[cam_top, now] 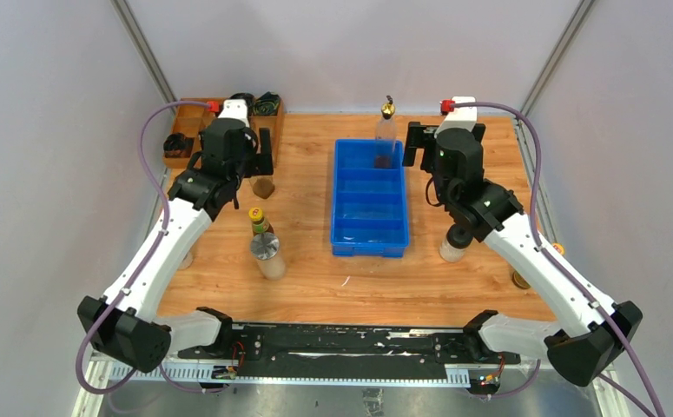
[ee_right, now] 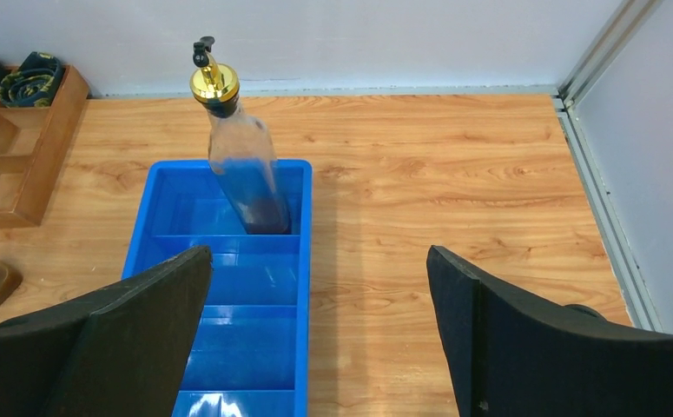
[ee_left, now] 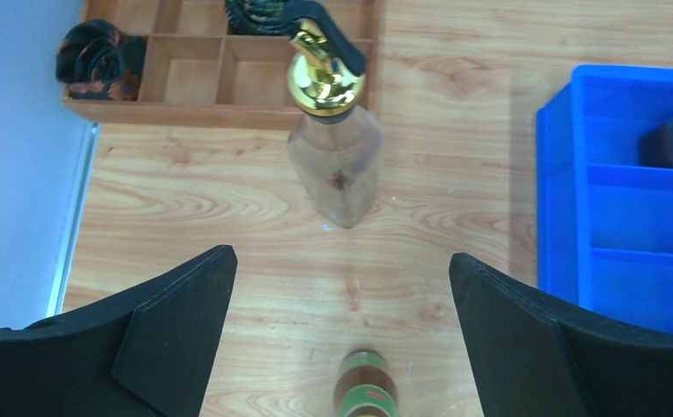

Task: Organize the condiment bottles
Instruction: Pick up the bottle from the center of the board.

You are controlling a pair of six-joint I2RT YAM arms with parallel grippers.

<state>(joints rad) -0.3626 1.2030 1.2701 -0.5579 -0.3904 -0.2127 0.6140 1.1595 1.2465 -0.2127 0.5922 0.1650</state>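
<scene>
Jaws of both arms hung wide apart and empty over the wood-grain tabletop (cam_top: 315, 282), a dark bottle (cam_top: 260, 223) and silver-lidded shaker (cam_top: 266, 248) standing nearest, left of the blue bin (cam_top: 336, 208). Farther back a gold-spouted clear bottle (ee_left: 337, 165) stood before a wooden tray (ee_left: 185, 113) — tall, narrow, likely to topple if a jaw clipped its spout — its twin (ee_right: 246, 174) in the bin's far compartment, white walls beyond.
</scene>
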